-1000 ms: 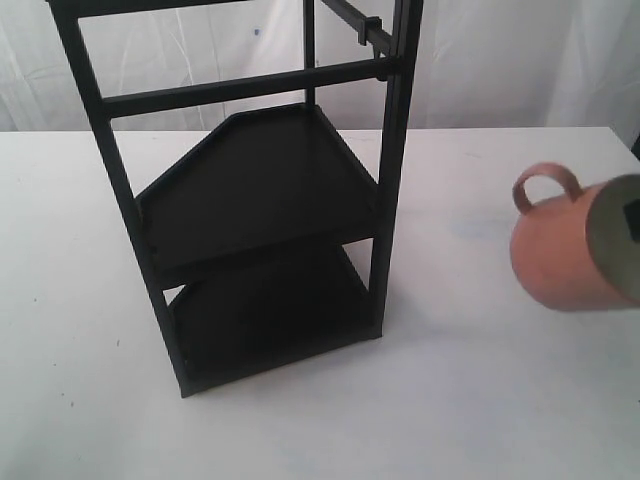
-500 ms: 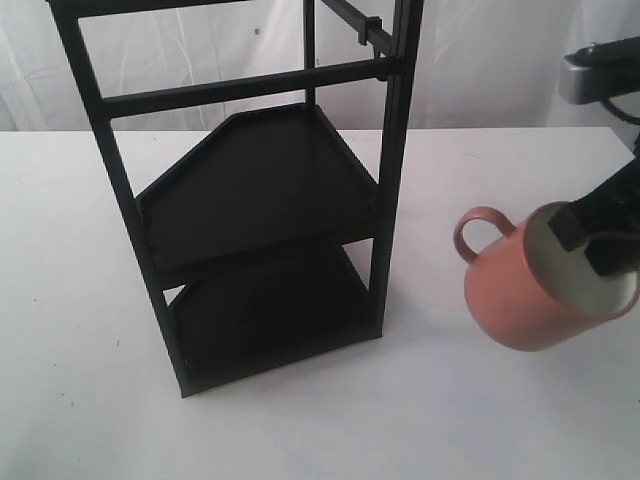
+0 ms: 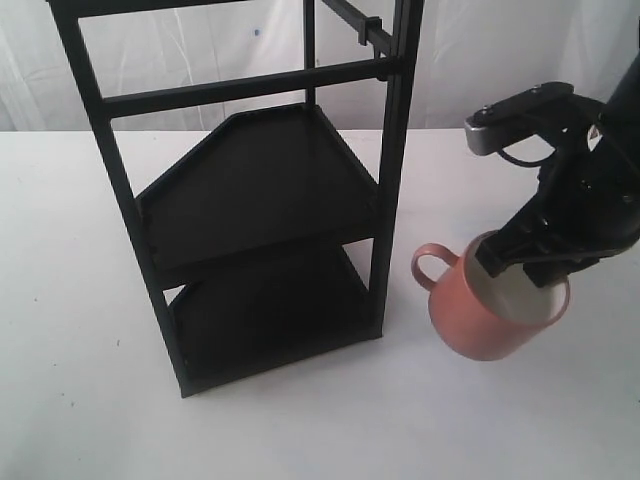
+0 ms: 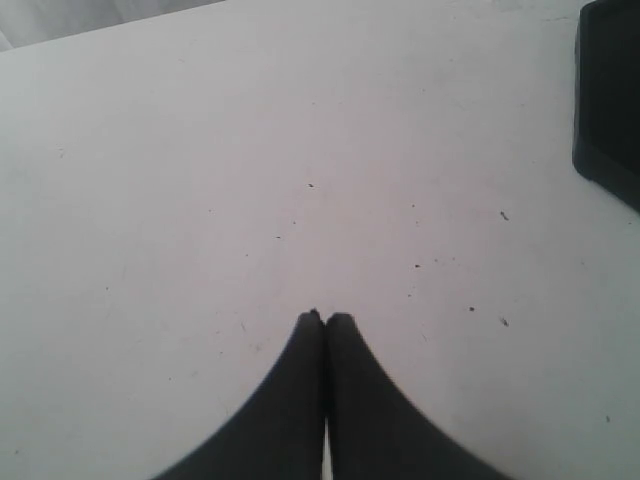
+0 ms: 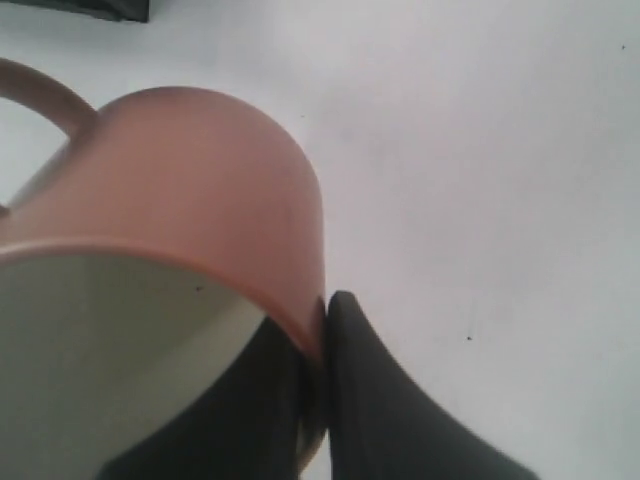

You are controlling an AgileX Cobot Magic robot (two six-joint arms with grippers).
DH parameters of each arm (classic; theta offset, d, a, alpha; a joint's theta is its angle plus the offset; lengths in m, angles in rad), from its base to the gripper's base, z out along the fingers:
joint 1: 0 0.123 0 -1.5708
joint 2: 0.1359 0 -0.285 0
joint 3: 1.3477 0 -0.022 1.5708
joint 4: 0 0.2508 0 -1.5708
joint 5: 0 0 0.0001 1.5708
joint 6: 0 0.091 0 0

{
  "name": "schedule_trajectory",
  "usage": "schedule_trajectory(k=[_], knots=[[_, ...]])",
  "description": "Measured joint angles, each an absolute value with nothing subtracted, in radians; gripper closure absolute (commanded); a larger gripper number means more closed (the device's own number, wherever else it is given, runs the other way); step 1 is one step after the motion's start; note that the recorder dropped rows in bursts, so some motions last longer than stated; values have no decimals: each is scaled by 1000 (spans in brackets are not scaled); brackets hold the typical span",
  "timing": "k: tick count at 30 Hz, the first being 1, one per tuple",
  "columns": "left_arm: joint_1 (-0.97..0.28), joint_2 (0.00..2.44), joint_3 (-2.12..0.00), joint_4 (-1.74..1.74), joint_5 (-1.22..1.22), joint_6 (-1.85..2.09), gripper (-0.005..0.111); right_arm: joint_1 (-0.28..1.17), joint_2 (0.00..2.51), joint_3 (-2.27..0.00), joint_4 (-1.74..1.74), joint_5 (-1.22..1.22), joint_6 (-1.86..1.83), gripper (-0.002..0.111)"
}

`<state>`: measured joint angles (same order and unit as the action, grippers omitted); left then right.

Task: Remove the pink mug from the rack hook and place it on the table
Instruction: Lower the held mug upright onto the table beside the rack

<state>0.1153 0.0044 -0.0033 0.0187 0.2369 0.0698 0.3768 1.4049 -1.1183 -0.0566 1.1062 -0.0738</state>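
Note:
The pink mug (image 3: 480, 320) hangs tilted just above the white table (image 3: 500, 420), to the right of the black rack (image 3: 255, 190), its loop handle pointing toward the rack's post. My right gripper (image 3: 525, 265) is shut on its rim, one finger inside the cream interior and one outside. The right wrist view shows the mug (image 5: 190, 180) filling the left half of the frame, its wall pinched in my right gripper (image 5: 322, 325). The rack's peg (image 3: 362, 25) juts out bare near the top. My left gripper (image 4: 325, 318) is shut and empty over the bare tabletop (image 4: 250, 150); it is out of the exterior view.
The rack's two angular shelves (image 3: 255, 190) hold nothing. A corner of the rack's base (image 4: 610, 100) shows in the left wrist view. A white curtain (image 3: 500, 60) backs the table.
My right gripper has carried the mug leftward and down, from the right edge of the view to a spot low beside the rack. The mug has turned more upright.

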Motion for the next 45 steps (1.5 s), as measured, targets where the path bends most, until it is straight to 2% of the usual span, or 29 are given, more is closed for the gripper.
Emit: schedule_trajectory(k=[18,27,45], knots=[[115,4,-3,19,237,70,107,377,1608,-1121,-63,1125,-74,108],[115,4,-3,19,237,70,107,377,1650,-1121,-63,1016,-74,108],[115,4,-3,19,237,70,107,377,1694,-1121,-14,964,-74,108]])
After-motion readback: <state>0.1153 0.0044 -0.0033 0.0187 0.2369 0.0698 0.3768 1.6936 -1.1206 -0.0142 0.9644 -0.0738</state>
